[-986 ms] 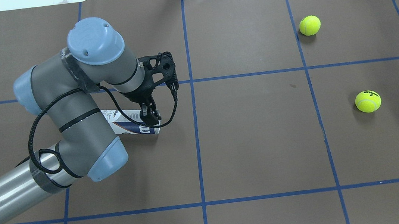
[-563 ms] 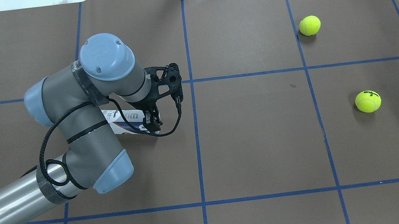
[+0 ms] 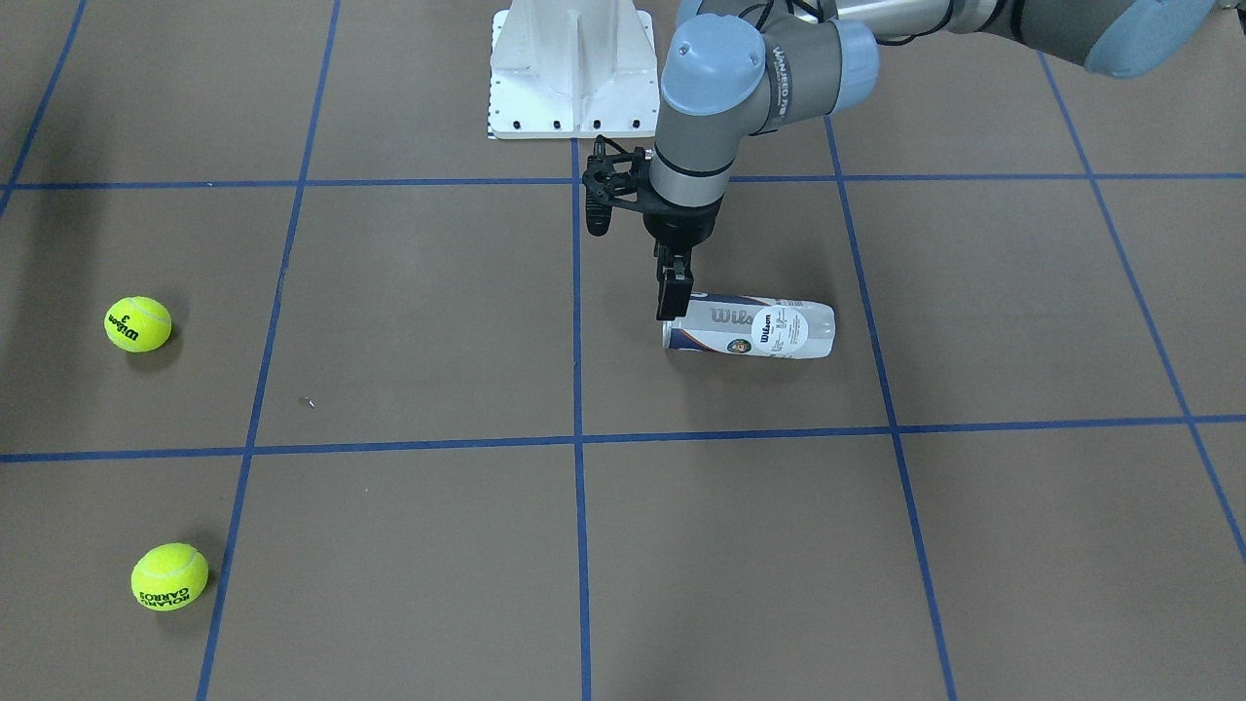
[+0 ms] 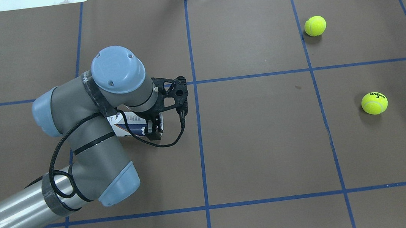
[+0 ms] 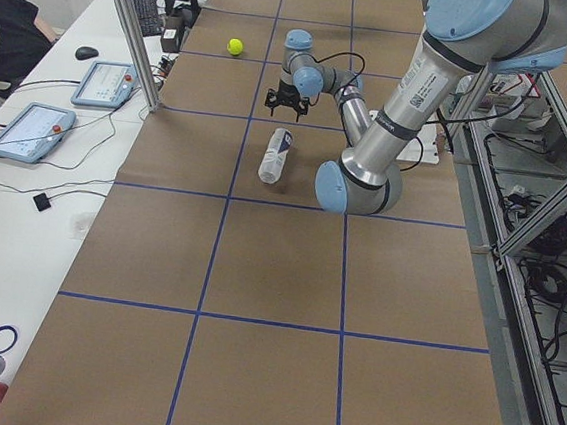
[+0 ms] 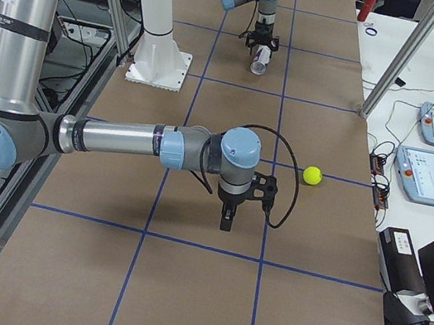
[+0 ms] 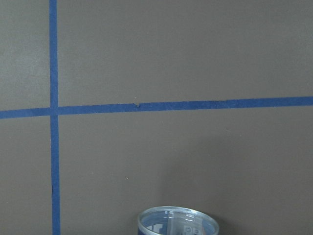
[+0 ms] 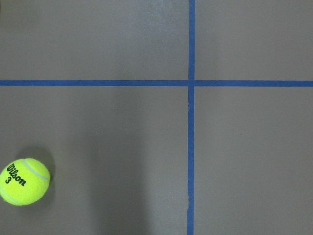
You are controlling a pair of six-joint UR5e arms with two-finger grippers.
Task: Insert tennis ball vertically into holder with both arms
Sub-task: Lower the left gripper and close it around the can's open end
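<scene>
On table (image 3: pixel 409 565): holder (image 3: pixel 764 329) lying | left pincer (image 3: pixel 673 310) above rim | right pincer (image 6: pixel 226 223): exterior-right only

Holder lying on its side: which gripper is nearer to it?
Left. The left gripper is still above the open end of the holder. The right gripper hangs far off, near a tennis ball.
</scene>
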